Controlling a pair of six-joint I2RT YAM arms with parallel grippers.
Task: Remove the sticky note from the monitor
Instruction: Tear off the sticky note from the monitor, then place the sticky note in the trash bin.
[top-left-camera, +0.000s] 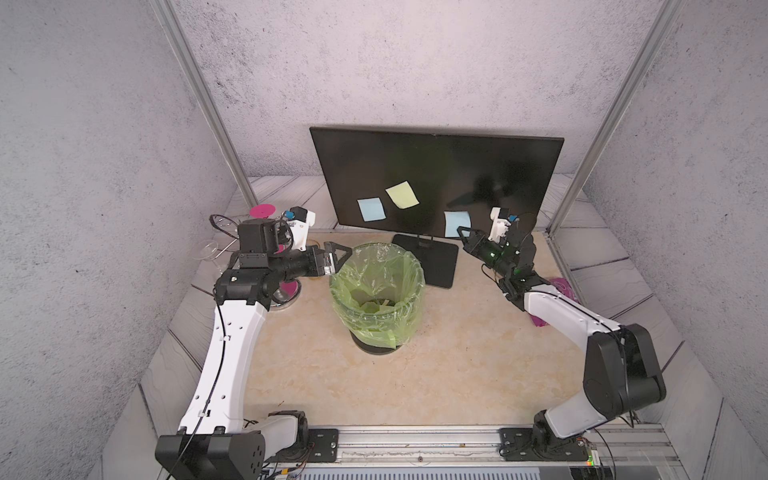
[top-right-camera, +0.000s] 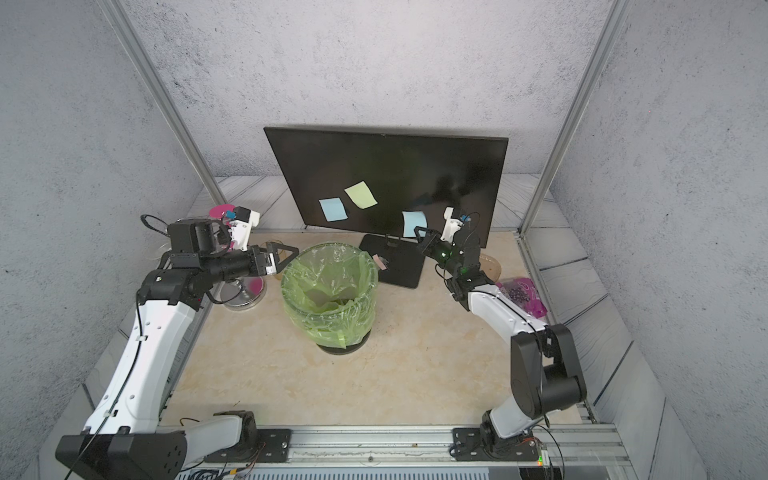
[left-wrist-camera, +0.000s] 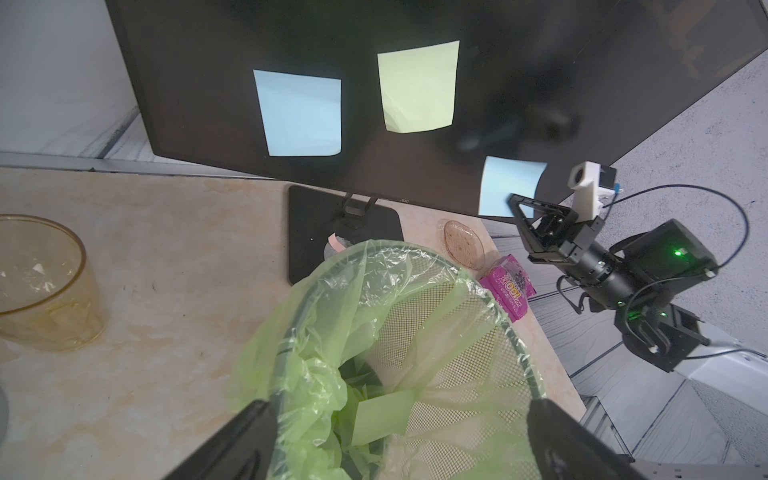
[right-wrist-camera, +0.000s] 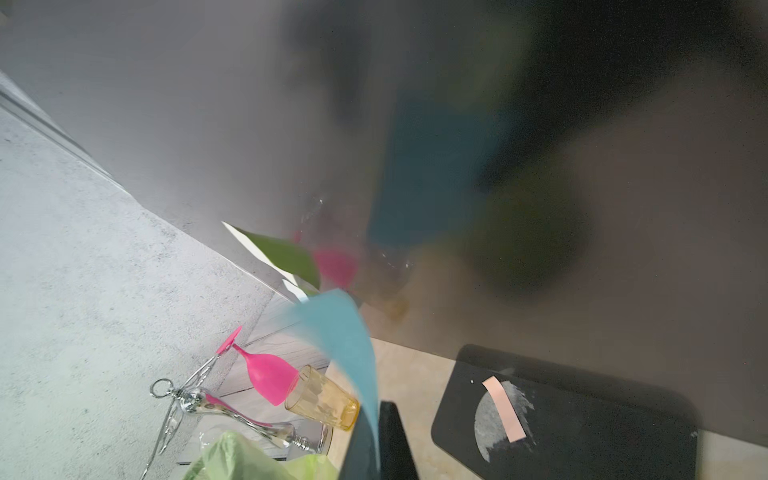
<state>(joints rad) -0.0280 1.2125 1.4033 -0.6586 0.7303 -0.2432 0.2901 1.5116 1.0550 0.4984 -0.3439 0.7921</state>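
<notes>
Only the right wrist view plainly shows the right gripper (right-wrist-camera: 376, 440) clamped on the edge of the blue sticky note (right-wrist-camera: 345, 328), lower centre; the left gripper (left-wrist-camera: 399, 415) hangs spread over the bin (left-wrist-camera: 415, 254) rim.

Pinches a curled blue sticky note (right-wrist-camera: 345, 332) between closed fingers of the right gripper (right-wrist-camera: 377, 419), close before the blurred monitor (right-wrist-camera: 540, 166); farther left, catches a pink goblet (right-wrist-camera: 270, 376) just beside an amber tumbler (right-wrist-camera: 322, 401)
</notes>
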